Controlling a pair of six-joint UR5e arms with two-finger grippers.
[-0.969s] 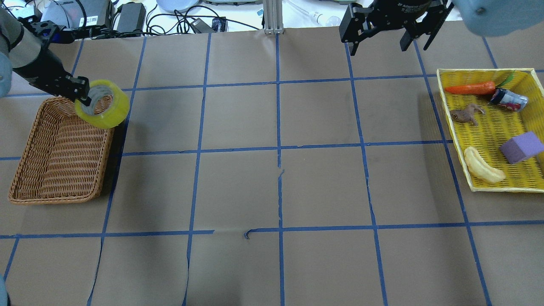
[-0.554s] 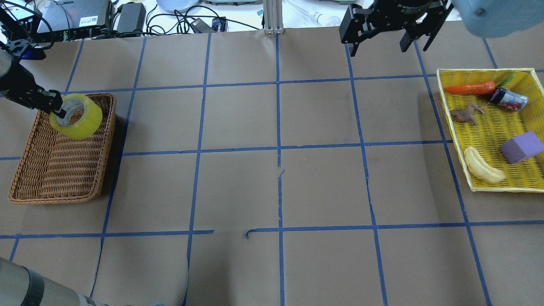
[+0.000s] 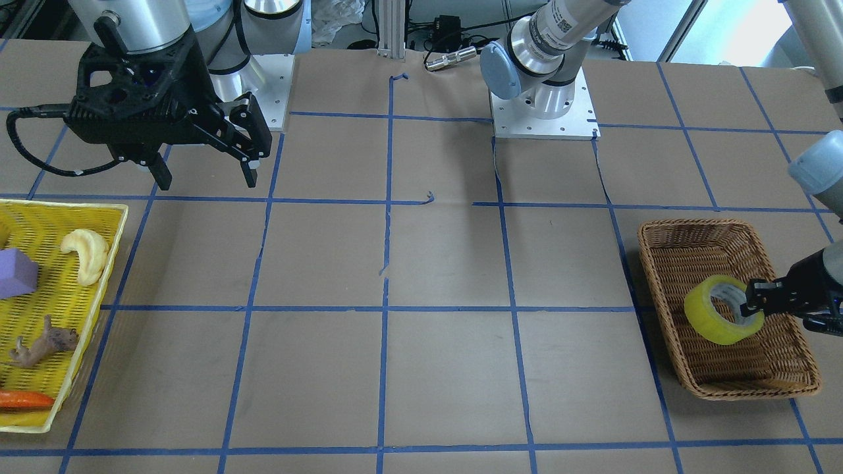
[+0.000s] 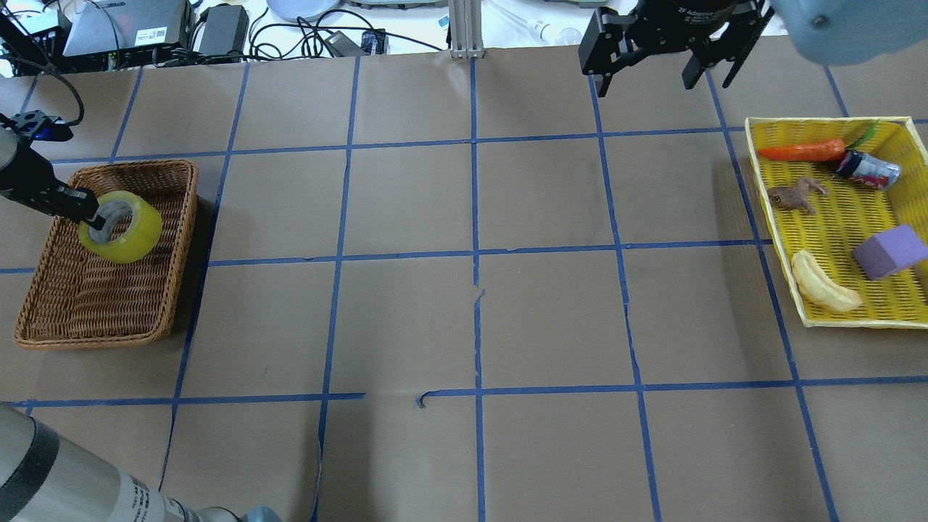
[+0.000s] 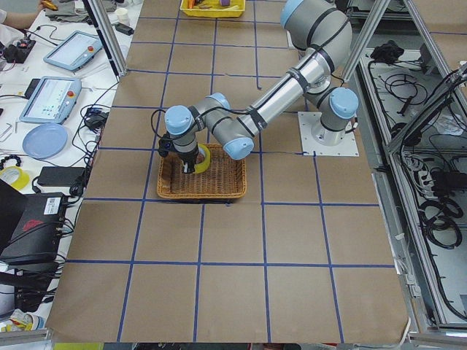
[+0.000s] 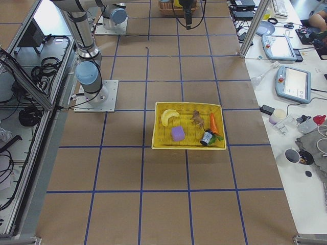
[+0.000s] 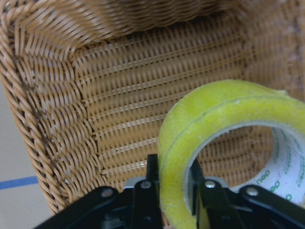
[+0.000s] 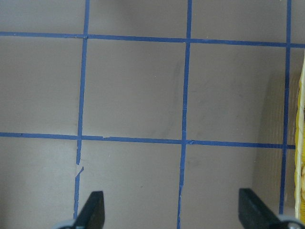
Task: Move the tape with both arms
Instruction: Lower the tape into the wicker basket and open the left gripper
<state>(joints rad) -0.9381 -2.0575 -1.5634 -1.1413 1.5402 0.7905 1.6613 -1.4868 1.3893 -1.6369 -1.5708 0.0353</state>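
Observation:
The yellow-green tape roll [image 4: 123, 230] with its grey-white core is tilted low inside the brown wicker basket [image 4: 94, 339]. My left gripper [image 4: 90, 214] is shut on the roll's wall, one finger inside the core and one outside. The left wrist view shows the tape [image 7: 224, 119] pinched between the fingers [image 7: 151, 181] over the basket's woven floor [image 7: 119, 109]; I cannot tell whether it touches it. It also shows in the front view [image 3: 718, 313]. My right gripper [image 4: 645, 72] is open and empty, hovering at the table's far side [image 8: 172, 212].
A yellow tray [image 4: 826, 123] at the right holds a carrot [image 4: 801, 151], a toy animal [image 4: 794, 194], a small can [image 4: 866, 170], a purple block [image 4: 890, 251] and a pale banana toy [image 4: 823, 283]. Cables and devices [image 4: 217, 29] lie beyond the far edge.
My left gripper has carried the tape leftward and down, from above the basket's far right corner to low inside the basket. The right gripper has stayed in place.

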